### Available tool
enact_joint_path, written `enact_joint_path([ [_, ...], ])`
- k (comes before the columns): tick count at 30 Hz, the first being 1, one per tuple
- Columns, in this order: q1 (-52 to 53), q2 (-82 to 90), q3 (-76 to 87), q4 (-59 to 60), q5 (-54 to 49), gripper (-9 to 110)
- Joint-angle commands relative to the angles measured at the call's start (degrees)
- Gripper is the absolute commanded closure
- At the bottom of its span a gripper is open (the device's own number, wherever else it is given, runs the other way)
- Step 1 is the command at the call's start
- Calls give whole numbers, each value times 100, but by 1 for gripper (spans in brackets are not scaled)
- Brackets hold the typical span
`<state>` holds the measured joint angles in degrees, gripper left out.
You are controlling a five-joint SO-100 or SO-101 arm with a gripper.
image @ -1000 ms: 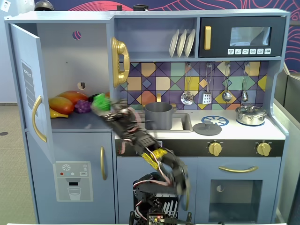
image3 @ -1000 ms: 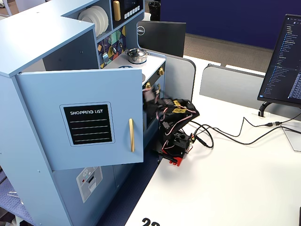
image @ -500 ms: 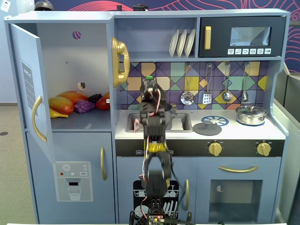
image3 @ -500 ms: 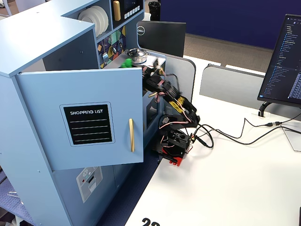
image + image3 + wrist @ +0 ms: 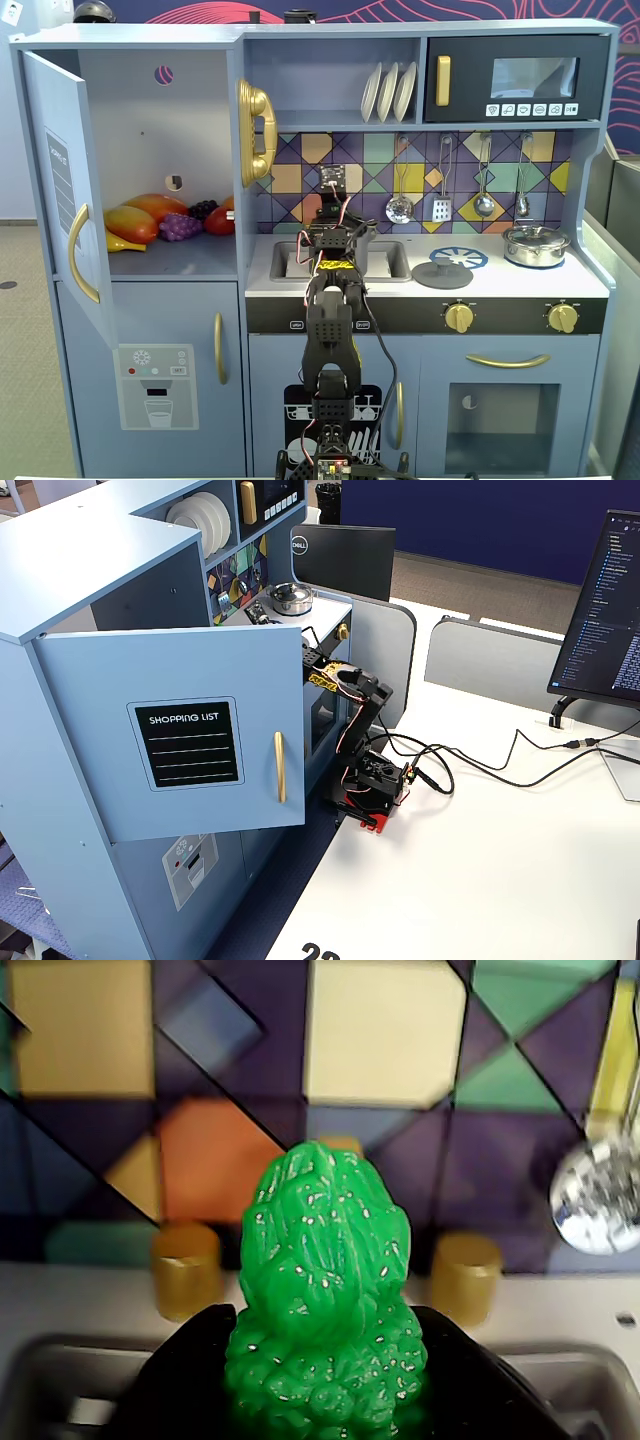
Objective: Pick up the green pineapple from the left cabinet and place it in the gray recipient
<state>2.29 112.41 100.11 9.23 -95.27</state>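
In the wrist view the green pineapple stands upright, leafy top up, between my two black fingers. My gripper is shut on it, over the grey sink basin, facing the tiled back wall. In a fixed view the gripper is above the sink and the arm hides the pineapple. The left cabinet stands open with its door swung out. I cannot make out the gray recipient in any view.
A mango, purple grapes and a red fruit lie in the cabinet. A silver lidded pot and a dark lid sit on the stove. Gold taps stand behind the sink. Utensils hang on the wall.
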Motion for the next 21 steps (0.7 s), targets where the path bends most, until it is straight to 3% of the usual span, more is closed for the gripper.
enact_joint_path([
  [1, 123, 105, -422, -193, 527, 74],
  [4, 105, 290, -334, -229, 633, 65],
  [10, -18, 1239, -264, 334, 299, 68],
  [17, -132, 4482, 1222, 3973, 132, 78],
  [21, 0, 5528, 2707, 5282, -308, 78],
])
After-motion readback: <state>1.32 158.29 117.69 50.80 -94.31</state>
